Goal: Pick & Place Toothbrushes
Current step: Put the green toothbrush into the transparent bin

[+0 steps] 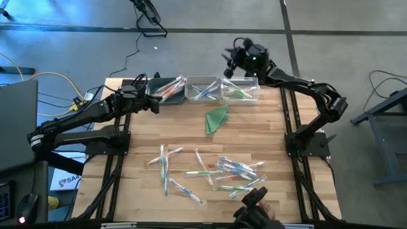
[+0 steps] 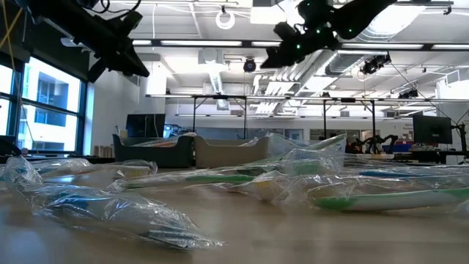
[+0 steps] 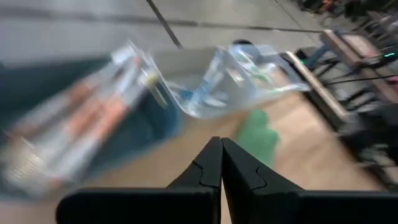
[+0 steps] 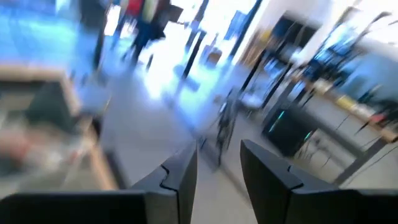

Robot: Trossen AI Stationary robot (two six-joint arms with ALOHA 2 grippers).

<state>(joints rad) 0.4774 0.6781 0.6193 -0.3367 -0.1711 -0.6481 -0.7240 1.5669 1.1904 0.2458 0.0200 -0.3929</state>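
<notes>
Many toothbrushes (image 1: 210, 170) are scattered on the table (image 1: 254, 127); more are seen in three bins (image 1: 203, 90). The left gripper (image 1: 154, 105), beside the bins, is closed and empty; the right gripper (image 1: 227, 65) is parted, empty, raised beyond them.

Both arms raised.
Left gripper (image 3: 221, 163) closed, fingers touching; right gripper (image 4: 217, 163) parted, holding nothing.
</notes>
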